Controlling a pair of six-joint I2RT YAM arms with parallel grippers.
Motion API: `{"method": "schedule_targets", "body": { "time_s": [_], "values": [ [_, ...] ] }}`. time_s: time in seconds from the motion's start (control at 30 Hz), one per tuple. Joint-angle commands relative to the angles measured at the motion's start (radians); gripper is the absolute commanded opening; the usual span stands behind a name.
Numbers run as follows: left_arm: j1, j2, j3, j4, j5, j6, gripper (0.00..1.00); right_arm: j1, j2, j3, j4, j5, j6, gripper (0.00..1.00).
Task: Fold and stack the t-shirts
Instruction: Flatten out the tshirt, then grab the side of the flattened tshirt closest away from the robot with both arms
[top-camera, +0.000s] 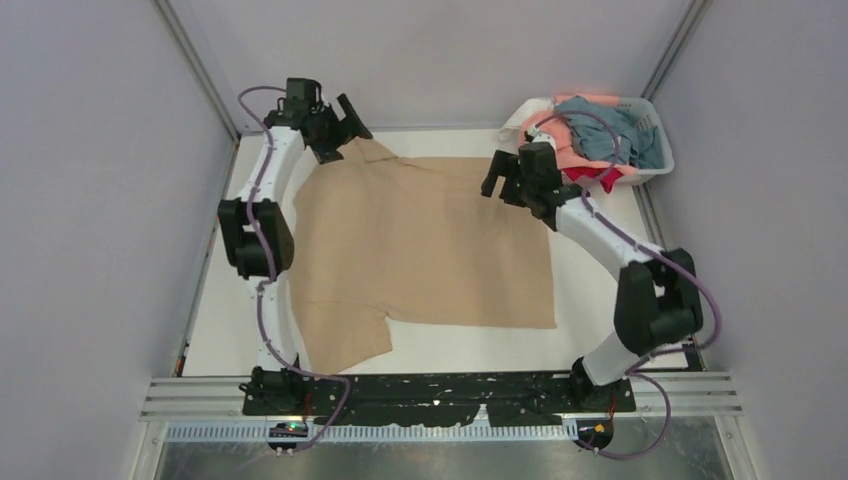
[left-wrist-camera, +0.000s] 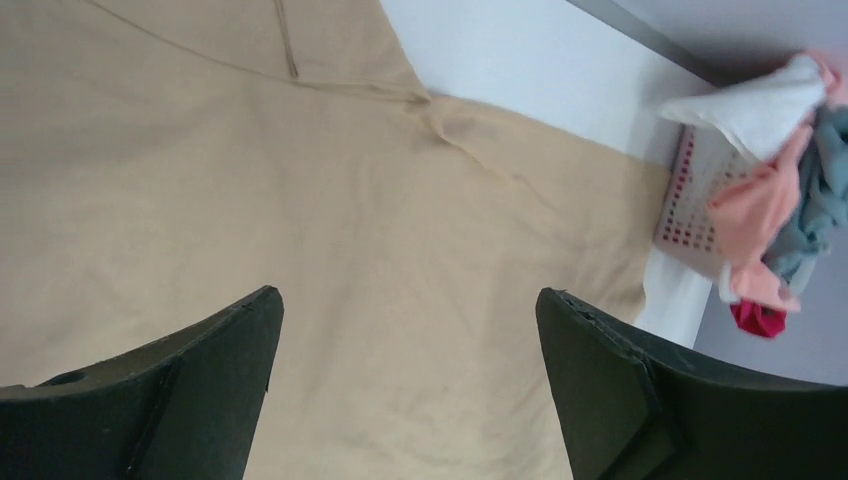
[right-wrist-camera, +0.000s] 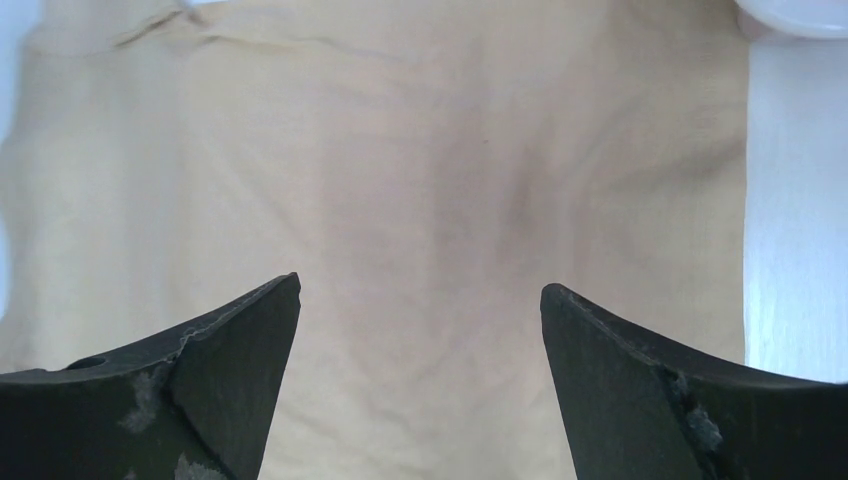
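Both arms are stretched to the far side. The left gripper (top-camera: 343, 132) hangs over the far-left corner of the tan t-shirt (top-camera: 420, 240) and the right gripper (top-camera: 500, 178) over its far-right corner, both wide open and holding nothing. The shirt lies flat on the table (top-camera: 595, 285), with bare white to its right. The pink, grey-blue and red shirts (top-camera: 600, 140) are piled in the basket (top-camera: 655, 170).
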Motion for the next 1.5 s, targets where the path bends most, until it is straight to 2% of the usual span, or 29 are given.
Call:
{"method": "schedule_targets", "body": {
  "time_s": [0.0, 0.13, 0.23, 0.3, 0.37, 0.53, 0.63, 0.7, 0.83, 0.9, 1.07, 1.3, 1.43, 1.47],
  "values": [
    [-0.061, -0.482, -0.280, -0.060, -0.125, 0.181, 1.00, 0.056, -0.303, -0.196, -0.004, 0.103, 0.016, 0.95],
    [-0.111, -0.822, -0.759, 0.038, -0.263, 0.140, 1.00, 0.059, -0.556, -0.446, 0.060, 0.191, 0.074, 0.95],
    [-0.162, -1.040, -1.082, 0.103, -0.360, 0.072, 1.00, 0.055, -0.704, -0.565, 0.059, 0.256, 0.151, 0.95],
    [-0.216, -1.155, -1.231, 0.075, -0.484, 0.013, 1.00, 0.047, -0.792, -0.632, 0.068, 0.258, 0.175, 0.95],
    [-0.255, -1.222, -1.344, -0.013, -0.535, -0.040, 1.00, 0.044, -0.866, -0.676, 0.069, 0.231, 0.184, 0.95],
    [-0.375, -1.290, -1.484, -0.286, -0.596, -0.187, 1.00, 0.043, -0.879, -0.679, -0.047, 0.165, 0.165, 0.95],
    [-0.489, -1.348, -1.591, -0.347, -0.583, -0.316, 0.99, 0.044, -0.868, -0.689, -0.095, 0.177, 0.132, 0.95],
    [-0.522, -1.394, -1.662, -0.354, -0.563, -0.389, 0.98, 0.045, -0.868, -0.693, -0.111, 0.204, 0.108, 0.95],
    [-0.533, -1.531, -1.784, -0.267, -0.486, -0.480, 0.83, 0.044, -0.861, -0.696, -0.112, 0.224, 0.067, 0.95],
    [-0.546, -1.605, -1.820, -0.260, -0.465, -0.520, 0.79, 0.044, -0.853, -0.698, -0.113, 0.225, 0.058, 0.95],
    [-0.559, -1.717, -1.797, -0.458, -0.520, -0.571, 0.74, 0.044, -0.812, -0.701, -0.098, 0.229, 0.059, 0.95],
    [-0.561, -1.709, -1.854, -0.442, -0.461, -0.564, 0.58, 0.044, -0.774, -0.692, -0.102, 0.226, 0.065, 0.95],
    [-0.561, -1.664, -1.862, -0.391, -0.424, -0.527, 0.41, 0.044, -0.794, -0.691, -0.130, 0.261, 0.092, 0.95],
    [-0.562, -1.653, -1.861, -0.383, -0.424, -0.524, 0.33, 0.044, -0.811, -0.695, -0.134, 0.277, 0.096, 0.95]
  ]
}}
